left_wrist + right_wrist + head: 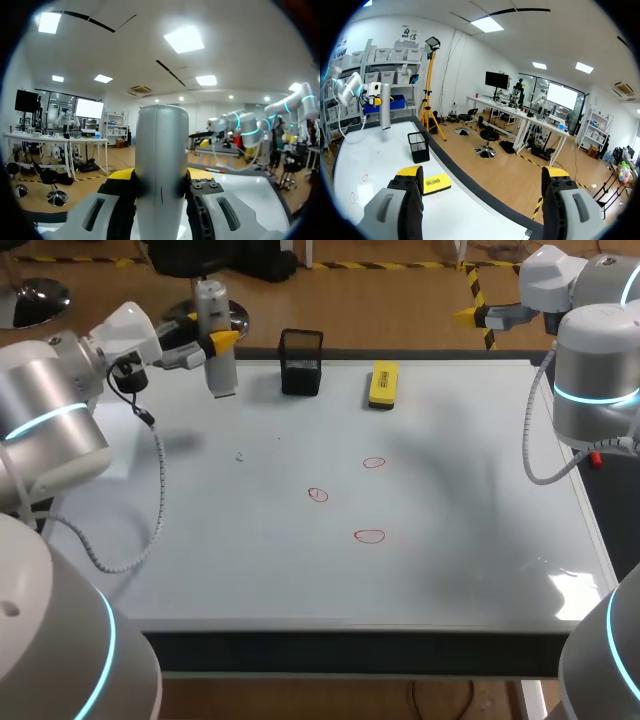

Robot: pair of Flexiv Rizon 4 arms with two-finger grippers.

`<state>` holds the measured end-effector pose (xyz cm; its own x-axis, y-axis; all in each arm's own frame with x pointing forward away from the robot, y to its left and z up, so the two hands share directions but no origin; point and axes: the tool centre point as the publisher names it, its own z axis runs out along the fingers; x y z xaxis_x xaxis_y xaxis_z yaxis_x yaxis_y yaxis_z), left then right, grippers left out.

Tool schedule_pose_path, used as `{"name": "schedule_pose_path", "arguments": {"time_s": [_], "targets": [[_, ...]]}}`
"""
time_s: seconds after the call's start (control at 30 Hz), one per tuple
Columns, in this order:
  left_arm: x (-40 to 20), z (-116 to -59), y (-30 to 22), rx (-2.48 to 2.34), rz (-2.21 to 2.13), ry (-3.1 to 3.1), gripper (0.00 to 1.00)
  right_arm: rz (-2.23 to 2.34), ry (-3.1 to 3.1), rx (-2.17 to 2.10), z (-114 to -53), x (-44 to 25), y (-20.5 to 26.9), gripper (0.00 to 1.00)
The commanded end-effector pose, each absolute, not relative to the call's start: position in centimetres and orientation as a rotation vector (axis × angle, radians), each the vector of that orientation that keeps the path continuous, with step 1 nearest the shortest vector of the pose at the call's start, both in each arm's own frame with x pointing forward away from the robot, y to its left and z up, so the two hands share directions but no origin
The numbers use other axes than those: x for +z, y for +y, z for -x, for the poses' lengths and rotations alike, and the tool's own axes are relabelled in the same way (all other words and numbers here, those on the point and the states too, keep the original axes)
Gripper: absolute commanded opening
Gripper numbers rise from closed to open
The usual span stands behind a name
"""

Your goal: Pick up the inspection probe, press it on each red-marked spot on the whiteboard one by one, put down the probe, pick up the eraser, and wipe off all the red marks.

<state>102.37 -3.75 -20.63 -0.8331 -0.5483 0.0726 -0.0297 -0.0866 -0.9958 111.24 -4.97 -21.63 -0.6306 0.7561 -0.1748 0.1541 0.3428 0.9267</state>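
Note:
The grey cylindrical probe (215,338) stands upright above the back left of the whiteboard (200,540), with my left gripper (222,341) shut on it. In the left wrist view the probe (161,160) fills the gap between the yellow-tipped fingers (120,176). Three red marks (373,462) (318,494) (369,535) lie near the board's middle. The yellow eraser (383,385) lies flat at the back. My right gripper (482,175) is open and holds nothing, beyond the board's back right corner (470,313). It looks along the board at the eraser (436,183) and the probe (385,112).
A black mesh pen holder (301,362) stands at the back edge between the probe and the eraser, seen too as the holder (418,146) in the right wrist view. The board's dark front edge (350,652) runs across the near side.

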Motion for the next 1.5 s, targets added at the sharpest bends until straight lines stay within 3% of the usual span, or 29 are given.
{"name": "schedule_pose_path", "arguments": {"time_s": [0.03,0.87,1.2,1.5], "targets": [[-20.6,-102.7,-3.8,-1.984,0.623,1.837,0.0,-0.793,2.011,1.29,-111.3,-21.6,-5.0,1.0],[-20.6,-102.7,-3.8,-1.984,0.623,1.837,0.0,-0.675,2.124,1.311,-111.5,-21.8,-3.5,1.0],[-20.6,-102.7,-3.8,-1.984,0.623,1.837,0.0,-0.368,2.4,1.334,-111.0,-22.1,-0.8,1.0],[-20.6,-102.7,-3.8,-1.984,0.623,1.837,0.0,0.183,2.766,1.161,-110.2,-22.4,3.2,1.0]]}}
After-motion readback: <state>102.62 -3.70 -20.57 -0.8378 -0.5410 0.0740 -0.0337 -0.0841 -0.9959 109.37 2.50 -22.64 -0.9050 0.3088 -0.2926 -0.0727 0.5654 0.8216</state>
